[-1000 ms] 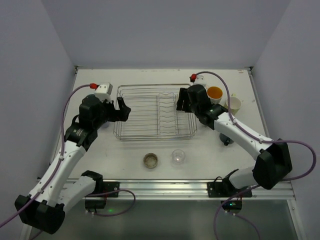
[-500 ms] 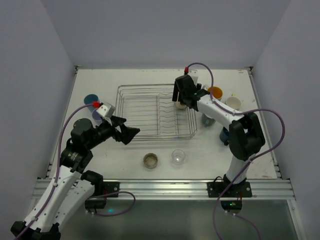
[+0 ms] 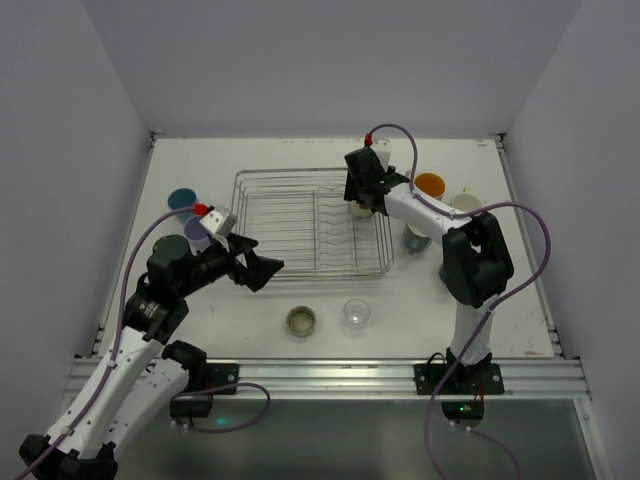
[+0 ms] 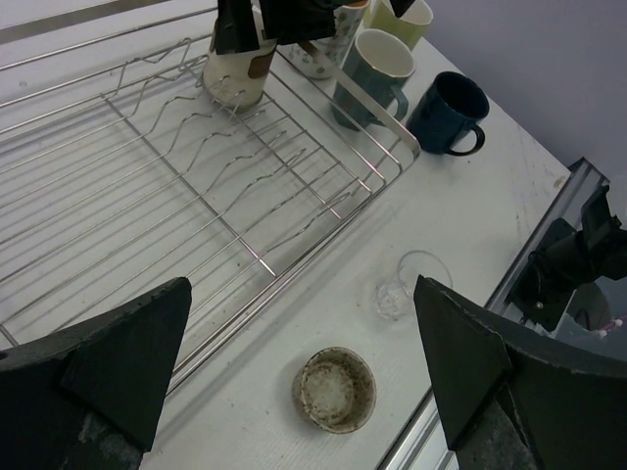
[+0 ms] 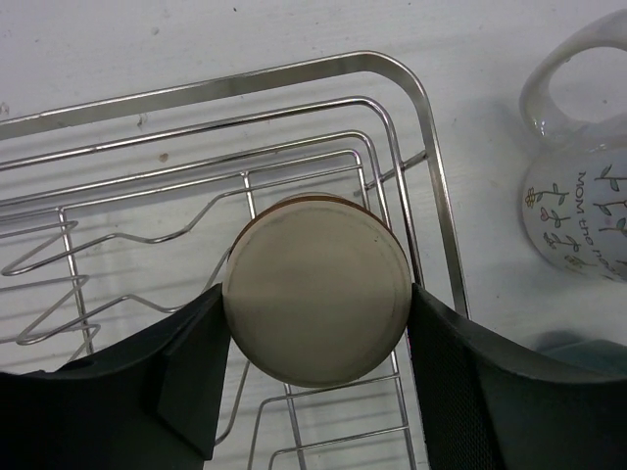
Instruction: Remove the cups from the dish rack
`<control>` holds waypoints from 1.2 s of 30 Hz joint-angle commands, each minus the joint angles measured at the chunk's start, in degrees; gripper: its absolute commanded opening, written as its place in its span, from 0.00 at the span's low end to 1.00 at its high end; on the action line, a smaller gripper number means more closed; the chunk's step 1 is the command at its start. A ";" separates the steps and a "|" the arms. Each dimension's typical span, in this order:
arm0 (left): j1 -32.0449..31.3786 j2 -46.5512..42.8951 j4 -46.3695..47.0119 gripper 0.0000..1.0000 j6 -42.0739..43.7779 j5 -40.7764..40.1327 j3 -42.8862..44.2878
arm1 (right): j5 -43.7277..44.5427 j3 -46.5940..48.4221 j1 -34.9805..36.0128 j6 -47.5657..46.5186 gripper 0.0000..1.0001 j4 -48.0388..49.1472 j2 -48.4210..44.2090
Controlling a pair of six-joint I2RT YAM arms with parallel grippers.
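On the white counter (image 3: pixel 200 165), the dish rack (image 3: pixel 290 228) holds one cream cup (image 5: pixel 315 289) upside down in its far right corner (a teal mug (image 4: pixel 367 78) stands just outside). The right gripper (image 5: pixel 315 328) seems clamped on the cream cup; the left gripper (image 4: pixel 302 304) gapes wide, empty.

Dish rack (image 3: pixel 285 225): rectangular silver wire basket, flat on the middle of the table, plate-slot wires across its right half. 1 cream cup (image 5: pixel 315 302) is inside, upside down in the far right corner, with a brown band under its base. Right of the rack, 4 upright: white mug with orange inside (image 3: pixel 430 185), pale cup (image 3: pixel 466 204), teal mug (image 4: pixel 367 78), dark blue mug (image 4: pixel 446 113). In front, 2 side by side but apart: clear glass cup (image 3: pixel 356 313), metallic cup (image 3: pixel 301 321). Left, 2 close together: dark blue cup (image 3: pixel 181 198), lavender cup (image 3: pixel 197 232), partly hidden.
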 commanded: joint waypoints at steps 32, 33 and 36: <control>-0.28 5.86 28.71 0.80 -23.14 6.42 -6.45 | -46.15 -44.41 7.60 19.47 0.34 49.78 -51.26; -0.28 6.30 29.24 0.79 -23.85 6.77 -6.54 | -47.12 -45.04 7.69 20.79 0.34 50.93 -51.26; -0.28 8.67 33.72 0.78 -27.53 8.96 -7.76 | -49.41 -46.45 8.30 22.64 0.34 54.63 -49.69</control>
